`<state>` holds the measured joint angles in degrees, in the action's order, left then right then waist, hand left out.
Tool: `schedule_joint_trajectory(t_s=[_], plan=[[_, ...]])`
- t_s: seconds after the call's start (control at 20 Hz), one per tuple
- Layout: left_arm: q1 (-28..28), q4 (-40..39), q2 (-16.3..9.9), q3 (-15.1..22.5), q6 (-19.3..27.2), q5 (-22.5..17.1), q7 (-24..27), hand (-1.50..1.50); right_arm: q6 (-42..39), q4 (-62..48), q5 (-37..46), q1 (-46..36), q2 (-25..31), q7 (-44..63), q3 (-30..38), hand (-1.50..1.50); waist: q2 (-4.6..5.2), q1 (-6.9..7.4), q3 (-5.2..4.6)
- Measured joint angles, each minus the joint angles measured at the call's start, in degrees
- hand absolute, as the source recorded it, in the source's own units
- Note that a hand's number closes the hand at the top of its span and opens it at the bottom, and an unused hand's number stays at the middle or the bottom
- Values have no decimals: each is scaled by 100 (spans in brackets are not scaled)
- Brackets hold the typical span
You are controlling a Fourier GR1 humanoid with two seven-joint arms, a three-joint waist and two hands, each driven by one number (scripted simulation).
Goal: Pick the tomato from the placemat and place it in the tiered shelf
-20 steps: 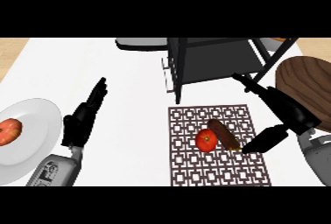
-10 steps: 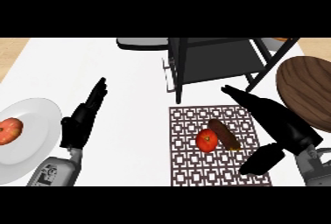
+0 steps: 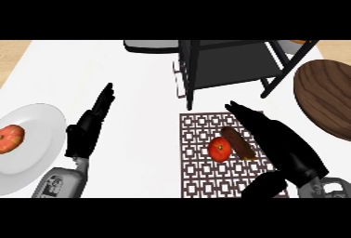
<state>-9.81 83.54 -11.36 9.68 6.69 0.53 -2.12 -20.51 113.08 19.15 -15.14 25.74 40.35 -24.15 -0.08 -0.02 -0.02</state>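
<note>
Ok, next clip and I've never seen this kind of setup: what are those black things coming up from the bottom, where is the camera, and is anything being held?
The camera sits where the robot's head would be and looks steeply down at a white counter. The two black shapes are the robot's hands on grey forearms. The left hand rests open with fingers up, beside a white plate that carries a reddish fruit. The right hand is stretched out over the right side of a patterned placemat, fingers straight, holding nothing. On the placemat lie a red tomato and a brown sausage-shaped item next to it. Behind the mat stands a dark tiered shelf, where the tomato is meant to go. A round wooden board is at the right edge.
</note>
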Motion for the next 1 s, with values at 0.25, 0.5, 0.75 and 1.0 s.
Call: schedule_joint_trajectory(t_s=[0.25,0.5,0.75,1.0], plan=[[46,-123,61,-163,-152,84,177,0,-179,105,387,120,-439,189,-29,-150,3,1,0],[17,-234,178,-275,-234,208,276,0,-336,-201,717,102,-805,1,89,-150,6,5,0],[-59,-191,175,-450,-431,220,127,0,-509,-359,1022,158,-1066,-92,198,-150,6,5,2],[-35,-96,303,-482,-432,373,104,0,-560,-586,1372,257,-1259,-319,266,-150,6,5,2]])
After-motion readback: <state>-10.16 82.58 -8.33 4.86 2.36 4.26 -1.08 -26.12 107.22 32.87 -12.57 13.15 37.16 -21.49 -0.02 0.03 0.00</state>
